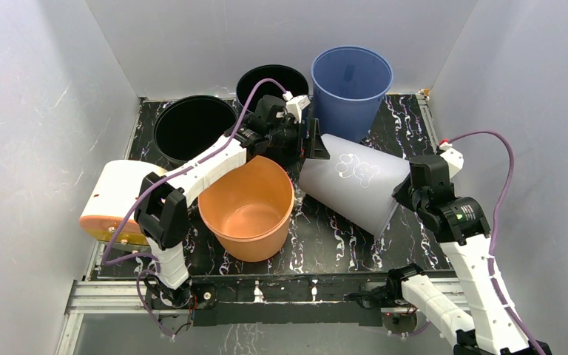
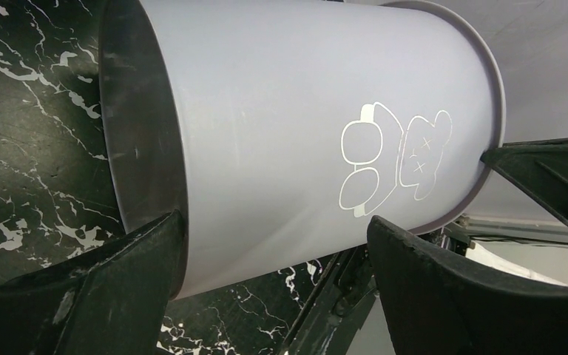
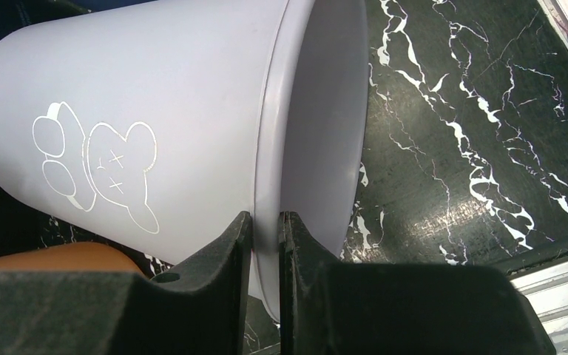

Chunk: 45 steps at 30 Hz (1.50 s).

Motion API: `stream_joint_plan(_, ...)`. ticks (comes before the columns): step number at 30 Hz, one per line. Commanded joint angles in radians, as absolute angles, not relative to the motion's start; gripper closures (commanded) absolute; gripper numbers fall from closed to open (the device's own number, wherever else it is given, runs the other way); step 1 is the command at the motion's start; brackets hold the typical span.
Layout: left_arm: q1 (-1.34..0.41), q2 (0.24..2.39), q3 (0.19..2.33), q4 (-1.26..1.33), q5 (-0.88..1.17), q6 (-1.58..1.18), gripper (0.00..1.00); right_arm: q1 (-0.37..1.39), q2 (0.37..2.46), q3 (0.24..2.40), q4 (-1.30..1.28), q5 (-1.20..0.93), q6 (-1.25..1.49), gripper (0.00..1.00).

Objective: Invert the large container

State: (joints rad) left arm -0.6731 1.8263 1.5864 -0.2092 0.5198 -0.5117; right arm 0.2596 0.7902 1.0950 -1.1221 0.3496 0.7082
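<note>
The large container is a pale lilac bucket [image 1: 355, 188] with a white bear outline on its side. It lies tilted on its side on the black marbled table [image 1: 407, 126], base toward the left, open mouth toward the right. My right gripper [image 1: 407, 191] is shut on its rim [image 3: 268, 222], one finger outside the wall and one inside. My left gripper [image 1: 312, 144] is open at the bucket's base end [image 2: 140, 148]; its fingers [image 2: 429, 281] stand wide apart beside the wall, and I cannot tell if they touch it.
An orange bucket [image 1: 248, 207] stands upright in front of the left arm. Two black buckets [image 1: 192, 126] [image 1: 270, 81] and a blue bucket [image 1: 351, 81] stand at the back. A white and orange container [image 1: 115, 203] lies at the left edge. Grey walls enclose the table.
</note>
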Motion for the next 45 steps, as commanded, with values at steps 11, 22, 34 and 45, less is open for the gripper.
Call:
stream_joint_plan(11, -0.689, 1.740, 1.629, -0.107, 0.658, -0.624, 0.09, 0.259, 0.775, 1.015, -1.163, 0.318, 0.728, 0.90)
stream_joint_plan(22, -0.689, 1.756, 1.651, -0.066, 0.710, -0.674, 0.09, 0.258, 0.727, 0.957, -1.162, 0.284, 0.776, 0.94)
stream_joint_plan(34, -0.689, 1.722, 1.724, -0.051, 0.746, -0.715, 0.08, 0.258, 0.673, 0.856, -1.018, 0.110, 0.845, 1.00)
stream_joint_plan(45, -0.687, 1.695, 1.831, -0.071, 0.746, -0.715, 0.08, 0.259, 0.632, 0.695, -0.775, -0.049, 0.966, 1.00)
